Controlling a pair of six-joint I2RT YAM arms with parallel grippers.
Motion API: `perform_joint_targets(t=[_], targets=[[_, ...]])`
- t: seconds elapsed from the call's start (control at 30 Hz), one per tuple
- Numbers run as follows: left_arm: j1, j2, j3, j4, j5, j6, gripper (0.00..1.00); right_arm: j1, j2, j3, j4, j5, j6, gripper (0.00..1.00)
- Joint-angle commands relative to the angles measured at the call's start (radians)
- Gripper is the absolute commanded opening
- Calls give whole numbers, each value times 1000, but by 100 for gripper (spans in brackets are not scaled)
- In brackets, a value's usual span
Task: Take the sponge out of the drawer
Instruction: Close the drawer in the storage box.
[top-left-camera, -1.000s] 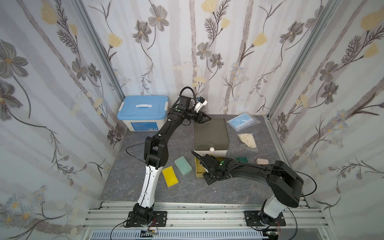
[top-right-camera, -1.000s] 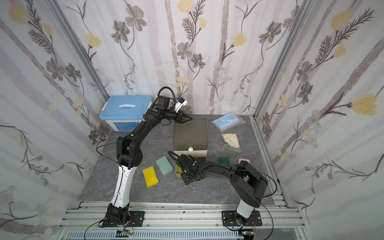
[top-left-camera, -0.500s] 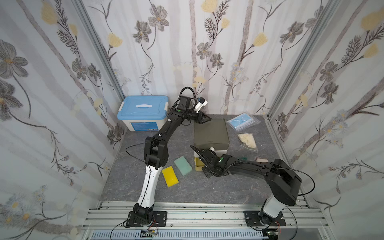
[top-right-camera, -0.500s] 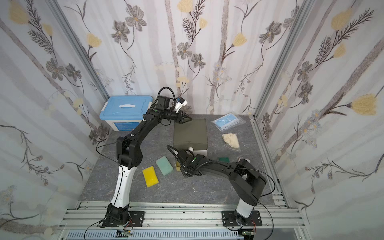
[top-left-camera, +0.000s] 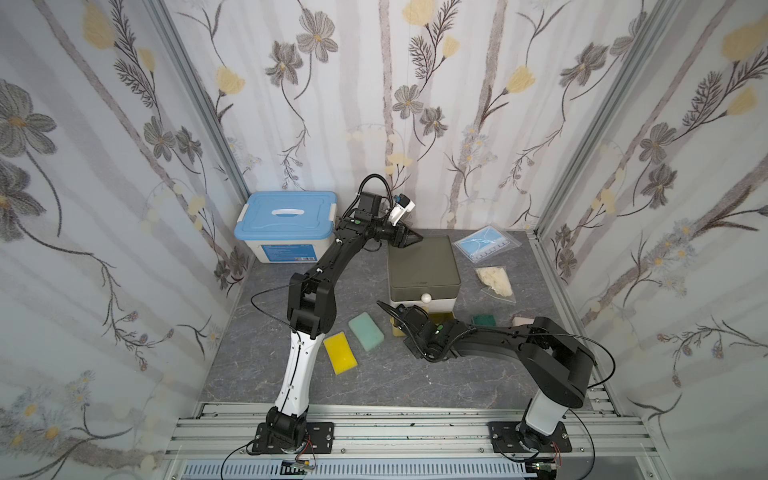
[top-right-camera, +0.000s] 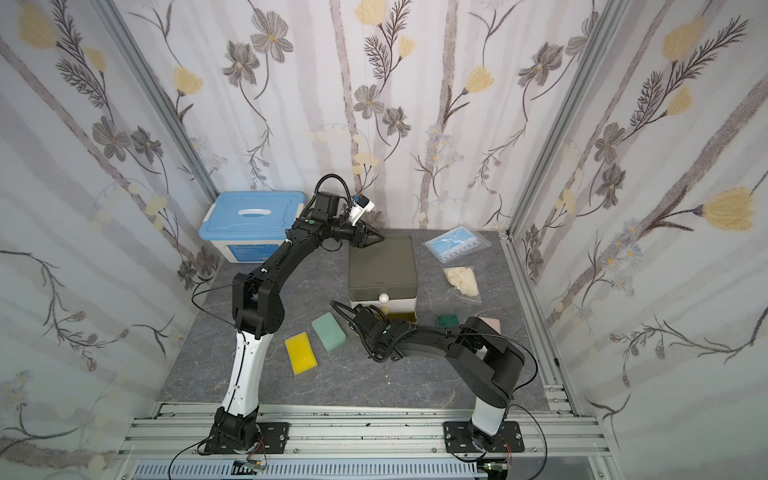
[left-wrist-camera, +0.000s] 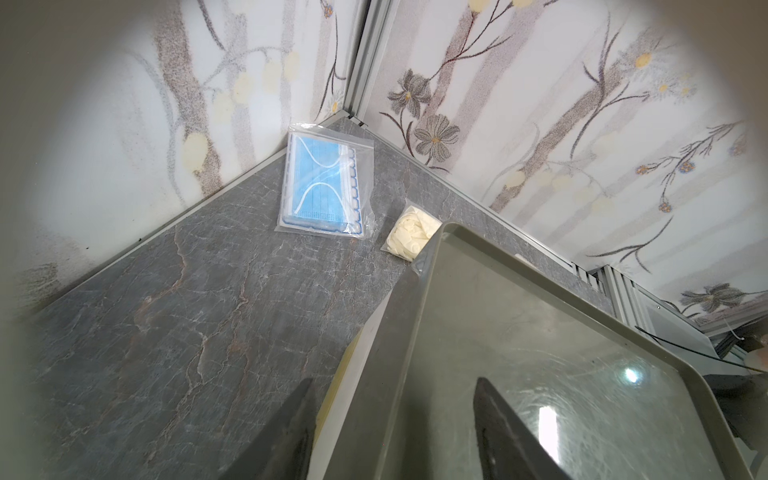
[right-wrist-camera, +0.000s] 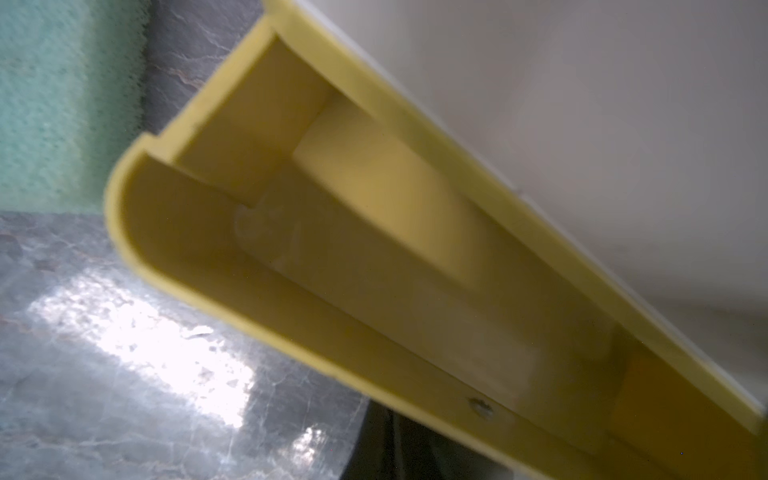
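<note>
Yellow plastic drawer (right-wrist-camera: 257, 266) shows only narrow slot under cabinet (top-left-camera: 422, 262) front. Second ago it seemed further out, and right gripper (top-left-camera: 400, 316) has moved in toward cabinet. We judge drawer is being pushed home, retrieval done. Slot interior smooth and blurred, no sponge we can make out. Mint sponge (top-left-camera: 365, 332), porous foam slab, lies on table (top-left-camera: 395, 378) just left of cabinet front, yellow sponge (top-left-camera: 340, 353) beyond it. Right jaws closed, empty. Left gripper (top-left-camera: 415, 240) is open at cabinet's glossy olive rear corner.

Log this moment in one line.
left tool: open at cabinet corner | right tool: shut at open drawer | green sponge, yellow sponge: on table
</note>
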Motion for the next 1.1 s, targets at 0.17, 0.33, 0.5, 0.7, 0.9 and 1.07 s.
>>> perform_joint_targets(t=[0.17, 0.33, 0.5, 0.7, 0.9, 1.07], targets=[[-2, 25, -20, -204, -18, 3, 61, 40, -5, -73, 207, 194, -96, 0], [-3, 22, -25, -204, -17, 5, 61, 52, 7, -98, 286, 241, -129, 0], [-3, 20, -29, -201, -17, 8, 61, 56, 24, -111, 356, 274, -163, 0], [-2, 15, -33, -204, -21, 12, 61, 59, 23, -125, 417, 301, -183, 0], [-2, 11, -32, -207, -21, 16, 61, 60, 27, -140, 473, 325, -206, 0], [-3, 7, -33, -214, -21, 21, 61, 59, 52, -146, 520, 340, -231, 0]])
